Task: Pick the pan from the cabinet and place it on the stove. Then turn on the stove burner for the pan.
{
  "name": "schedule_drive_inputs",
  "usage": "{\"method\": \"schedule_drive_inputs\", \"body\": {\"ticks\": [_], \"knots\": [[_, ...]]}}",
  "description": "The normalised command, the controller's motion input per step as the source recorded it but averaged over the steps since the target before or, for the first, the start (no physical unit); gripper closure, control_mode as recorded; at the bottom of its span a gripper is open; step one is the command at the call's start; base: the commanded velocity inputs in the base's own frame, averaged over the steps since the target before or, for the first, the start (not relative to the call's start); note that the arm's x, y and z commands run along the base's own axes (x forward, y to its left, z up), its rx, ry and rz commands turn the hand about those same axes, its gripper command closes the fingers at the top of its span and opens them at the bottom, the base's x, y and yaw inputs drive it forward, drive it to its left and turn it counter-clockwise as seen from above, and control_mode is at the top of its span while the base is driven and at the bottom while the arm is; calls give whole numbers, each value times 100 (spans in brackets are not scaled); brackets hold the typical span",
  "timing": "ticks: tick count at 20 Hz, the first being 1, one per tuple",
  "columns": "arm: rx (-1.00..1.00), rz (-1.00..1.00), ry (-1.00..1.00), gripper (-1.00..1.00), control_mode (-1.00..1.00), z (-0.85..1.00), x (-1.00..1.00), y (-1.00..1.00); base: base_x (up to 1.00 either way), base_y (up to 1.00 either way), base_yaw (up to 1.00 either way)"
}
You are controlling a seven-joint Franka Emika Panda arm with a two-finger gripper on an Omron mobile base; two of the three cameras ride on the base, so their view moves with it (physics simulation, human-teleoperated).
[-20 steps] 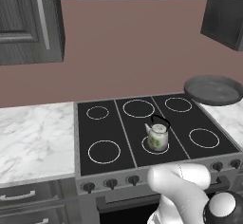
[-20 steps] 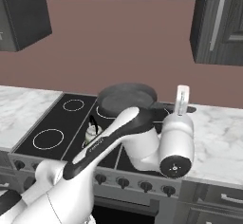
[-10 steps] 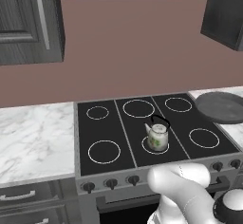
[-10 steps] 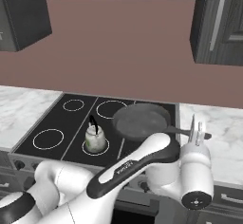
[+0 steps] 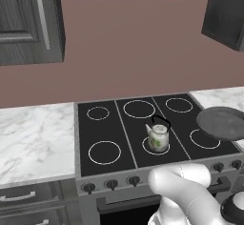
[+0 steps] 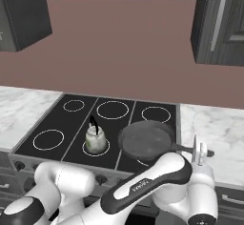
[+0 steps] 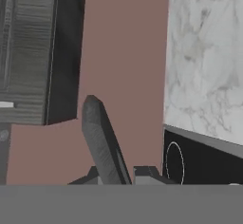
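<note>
Right base view: kettle (image 6: 95, 139) beside pan (image 6: 146, 140).

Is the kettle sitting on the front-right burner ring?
No. In the left base view the kettle sits on the front-centre ring, while the pan hangs over the front-right burner.

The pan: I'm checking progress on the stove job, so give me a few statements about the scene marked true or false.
1. The gripper is shut on the pan's handle. True.
2. The kettle stands on the front-left ring. False: it stands on the front-centre ring.
3. The pan hangs over the right side of the stove. True.
4. The cabinet door stands wide open. False: it looks closed.
</note>
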Motion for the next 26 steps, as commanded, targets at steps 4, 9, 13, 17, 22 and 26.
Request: {"method": "schedule_drive_inputs", "body": {"ticks": [4, 9, 13, 17, 22, 26], "knots": [[-7, 0, 0, 100, -100, -52, 1, 0, 0, 0, 0], [-4, 0, 0, 100, -100, -34, 13, 1, 0, 0, 0], [0, 0, 2, 100, -100, -12, 25, 0, 0, 0, 0], [0, 0, 5, 100, -100, -13, 32, 0, 0, 0, 0], [0, 0, 7, 100, -100, -23, 33, 0, 0, 0, 0], [0, 0, 2, 100, -100, -35, 26, 0, 0, 0, 0]]}}
